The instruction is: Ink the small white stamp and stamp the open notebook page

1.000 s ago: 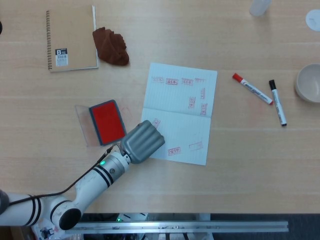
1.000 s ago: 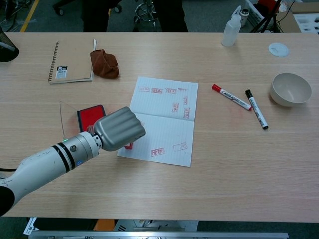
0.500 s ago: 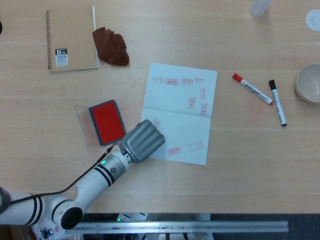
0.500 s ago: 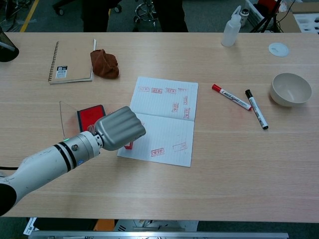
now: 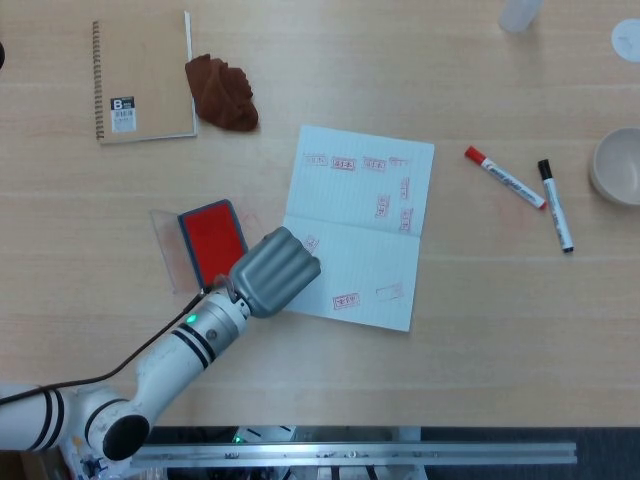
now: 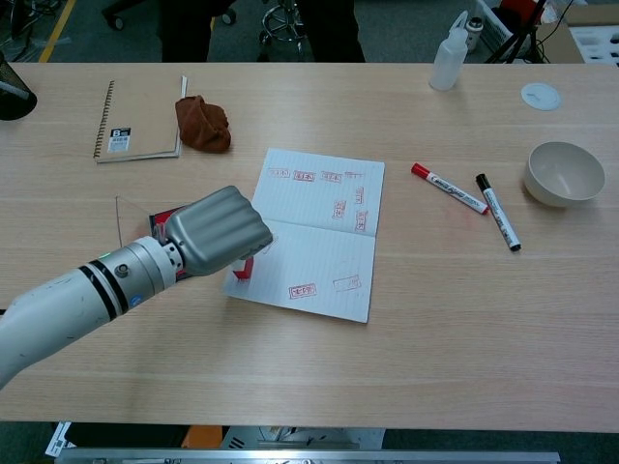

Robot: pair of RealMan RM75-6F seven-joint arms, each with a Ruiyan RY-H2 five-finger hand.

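The left hand [image 6: 215, 232] is a closed grey fist, its fingers [image 5: 285, 265] curled around a small stamp [image 6: 244, 269] whose red-and-white end peeks out beneath, over the left edge of the open notebook [image 5: 362, 229]; whether the stamp touches the page cannot be told. The pages carry several red prints. The red ink pad [image 5: 212, 241] lies just left of the hand, partly hidden by it. Bare tabletop [image 6: 455, 329] stretches toward the near edge. Further right lie two markers [image 6: 474, 203] and a bowl [image 6: 564, 174], with nothing visible inside.
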